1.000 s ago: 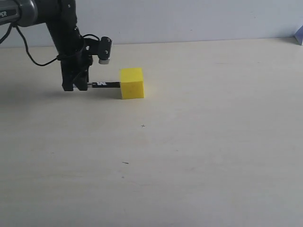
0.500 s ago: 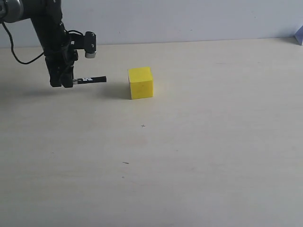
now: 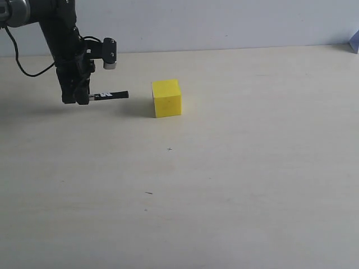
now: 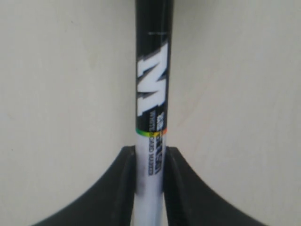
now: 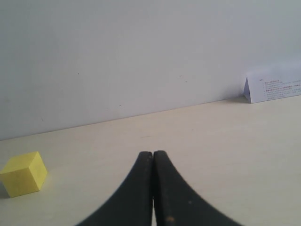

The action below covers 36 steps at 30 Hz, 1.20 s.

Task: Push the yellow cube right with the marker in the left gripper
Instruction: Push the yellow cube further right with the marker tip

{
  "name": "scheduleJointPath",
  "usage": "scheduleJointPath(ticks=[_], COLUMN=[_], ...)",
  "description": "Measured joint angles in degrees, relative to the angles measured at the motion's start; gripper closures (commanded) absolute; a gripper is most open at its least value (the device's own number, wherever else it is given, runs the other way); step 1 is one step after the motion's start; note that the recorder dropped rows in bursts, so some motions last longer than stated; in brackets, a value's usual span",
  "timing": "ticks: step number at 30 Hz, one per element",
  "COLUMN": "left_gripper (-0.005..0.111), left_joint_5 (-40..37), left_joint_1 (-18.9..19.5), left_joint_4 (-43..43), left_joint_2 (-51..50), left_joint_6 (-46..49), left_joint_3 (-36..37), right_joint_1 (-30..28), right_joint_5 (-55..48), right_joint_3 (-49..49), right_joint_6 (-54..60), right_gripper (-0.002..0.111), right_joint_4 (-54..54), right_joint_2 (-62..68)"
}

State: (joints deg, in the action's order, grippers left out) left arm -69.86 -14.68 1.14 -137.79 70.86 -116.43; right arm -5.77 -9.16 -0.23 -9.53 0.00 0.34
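Observation:
The yellow cube rests on the pale table, and it also shows far off in the right wrist view as a yellow cube. My left gripper hangs to its left, shut on the marker, which lies level with its black end aimed at the cube. A clear gap separates the marker's tip from the cube. Up close, the marker sits clamped by its white barrel in the left gripper. The right gripper is shut on nothing, high over the table; the exterior view does not include it.
A grey-white knob juts from the left arm above the marker. A white folded card stands by the wall at the table's far right, with its corner just in the exterior view. Small dark specks mark the tabletop.
One second ago the marker tip touched the cube's left face. The cube has since shifted slightly right, and the left gripper drew back to the left with the marker, then crept slightly right.

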Motion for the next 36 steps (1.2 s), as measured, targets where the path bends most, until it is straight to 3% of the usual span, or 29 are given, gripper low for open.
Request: scheduleJointPath(ticks=[21,27,36], left_gripper=[0.107,0.107,0.107], left_joint_5=[3.0,6.2,1.8], left_joint_1=[-3.3,-9.2,-6.7], left_joint_4=[-1.1,-3.1,-1.1], left_joint_2=[-1.8,-1.9,-1.9], left_joint_6=[0.9,2.0,0.3], left_joint_3=[0.0,-2.9,-4.5], right_joint_1=[0.0,0.0,0.0], right_joint_5=[0.0,0.0,0.0], right_joint_3=[0.0,0.0,0.0], right_joint_6=[0.0,0.0,0.0], right_gripper=[0.108,0.108,0.108], right_joint_4=[0.0,0.0,0.0], right_joint_2=[0.0,0.0,0.0])
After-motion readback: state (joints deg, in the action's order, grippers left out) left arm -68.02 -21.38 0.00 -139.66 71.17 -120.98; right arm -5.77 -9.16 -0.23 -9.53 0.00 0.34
